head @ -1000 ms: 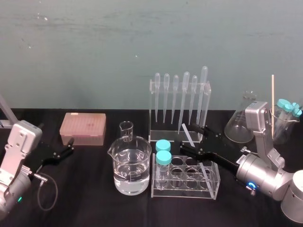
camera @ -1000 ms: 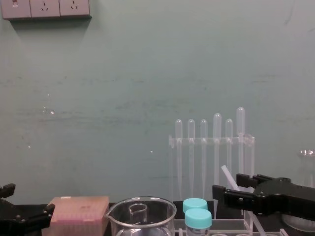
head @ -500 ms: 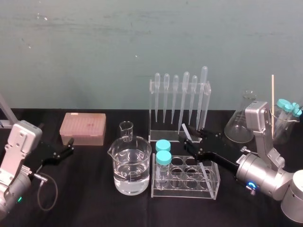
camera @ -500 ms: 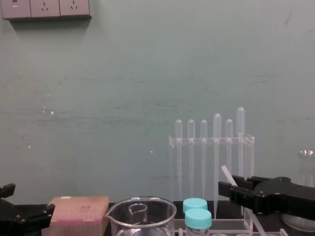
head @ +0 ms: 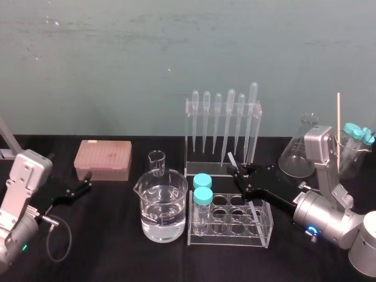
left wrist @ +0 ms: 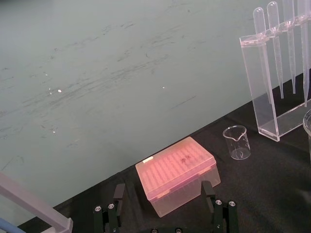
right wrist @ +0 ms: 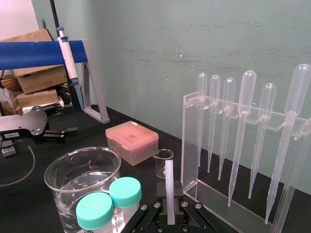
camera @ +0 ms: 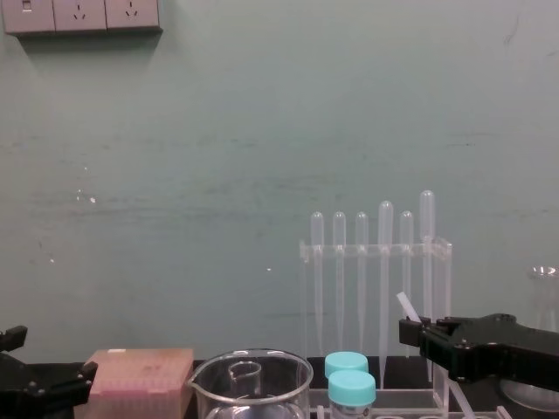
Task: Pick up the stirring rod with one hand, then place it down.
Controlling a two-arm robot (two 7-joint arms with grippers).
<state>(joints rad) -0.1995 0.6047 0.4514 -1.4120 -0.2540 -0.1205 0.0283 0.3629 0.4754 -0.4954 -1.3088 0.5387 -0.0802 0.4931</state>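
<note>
The stirring rod [head: 232, 159] is a thin translucent-white stick that leans in the clear test tube rack [head: 267, 226], with its flat-cut top toward the pipette stand. My right gripper [head: 239, 172] reaches in from the right above the rack. It is shut on the stirring rod just below the top end. In the right wrist view the stirring rod [right wrist: 169, 189] rises straight from between the closed fingers of the right gripper [right wrist: 169, 214]. The chest view shows the stirring rod [camera: 407, 306] poking out of the right gripper [camera: 417, 335]. My left gripper [head: 87, 181] rests open at the far left, near the pink box.
A large beaker of water [head: 161, 202] and a small beaker [head: 157, 161] stand left of the rack. Two teal-capped tubes [head: 202, 189] sit in the rack's left end. The pipette stand [head: 223, 126] is right behind the gripper. A pink tip box [head: 103, 158] and a flask [head: 299, 150] flank the scene.
The right gripper's fingers have come together from wide open onto the stirring rod, and the gripper has shifted slightly right. The left arm has not moved.
</note>
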